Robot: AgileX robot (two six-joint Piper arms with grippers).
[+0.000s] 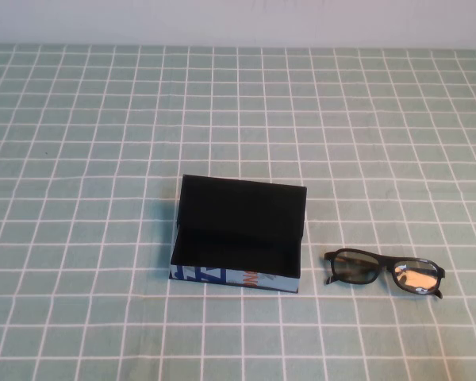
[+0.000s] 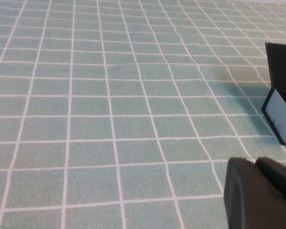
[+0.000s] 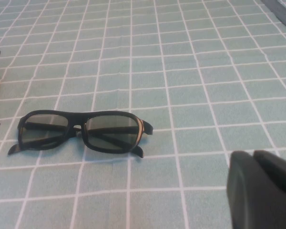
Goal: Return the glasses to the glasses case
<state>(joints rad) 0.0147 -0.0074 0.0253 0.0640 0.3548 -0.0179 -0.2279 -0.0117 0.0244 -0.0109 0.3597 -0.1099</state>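
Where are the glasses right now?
In the high view the glasses lie on the green checked tablecloth, on the robot's right, just beside the open glasses case and apart from it; neither claw touches them.

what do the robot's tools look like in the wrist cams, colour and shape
Only a corner of each shows. The left tool is a matte black, rounded block with a seam running through it, near the glasses case. The right tool looks the same: dark, smooth-edged, blocky, near the glasses. No cables or markings are visible. Neither arm appears in the high view.

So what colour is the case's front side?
Blue and white with an orange mark on the glasses case; high view shows it best.
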